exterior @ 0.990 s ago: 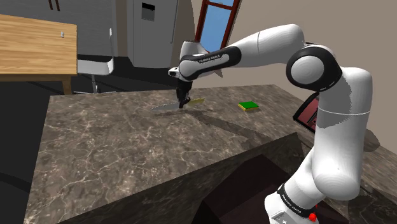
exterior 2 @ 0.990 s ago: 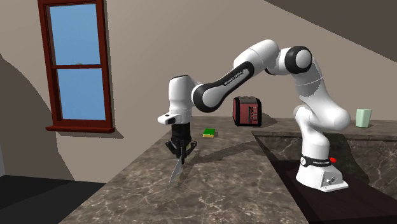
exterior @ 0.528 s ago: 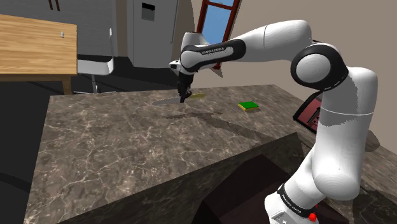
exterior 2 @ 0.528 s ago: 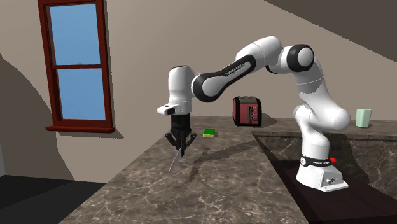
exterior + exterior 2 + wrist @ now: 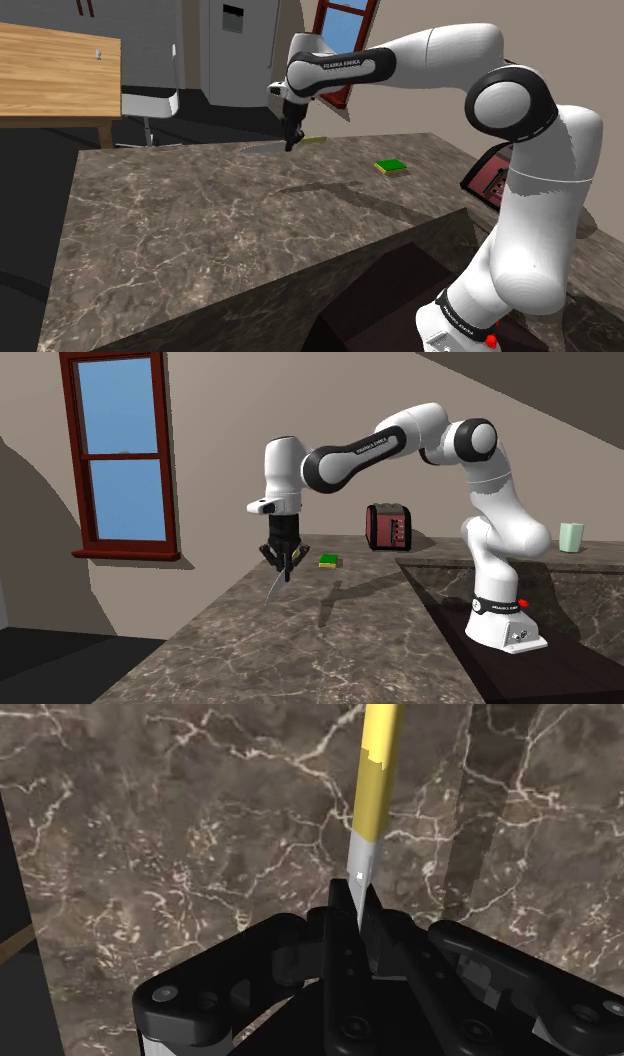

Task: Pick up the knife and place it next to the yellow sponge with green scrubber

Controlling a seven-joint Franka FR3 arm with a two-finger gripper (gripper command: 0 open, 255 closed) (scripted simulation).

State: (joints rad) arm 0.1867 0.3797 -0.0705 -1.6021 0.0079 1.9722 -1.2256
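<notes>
Dark brown marble countertop (image 5: 200,230) w/ white veins. On it: yellow sponge w/ green scrubber (image 5: 391,167) side up, toward far edge; red toaster (image 5: 387,528) near it; pale green cup (image 5: 571,537) well apart, 2nd ext. view's right.

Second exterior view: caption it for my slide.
Black gripper holds the knife above the marble counter, short of the green-topped sponge.

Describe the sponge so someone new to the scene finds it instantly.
On the dark veined counter, look toward the end near the red appliance. The sponge lies flat there: a small block, green on top, yellow beneath, unlike the yellow-handled knife held in the jaws.
</notes>
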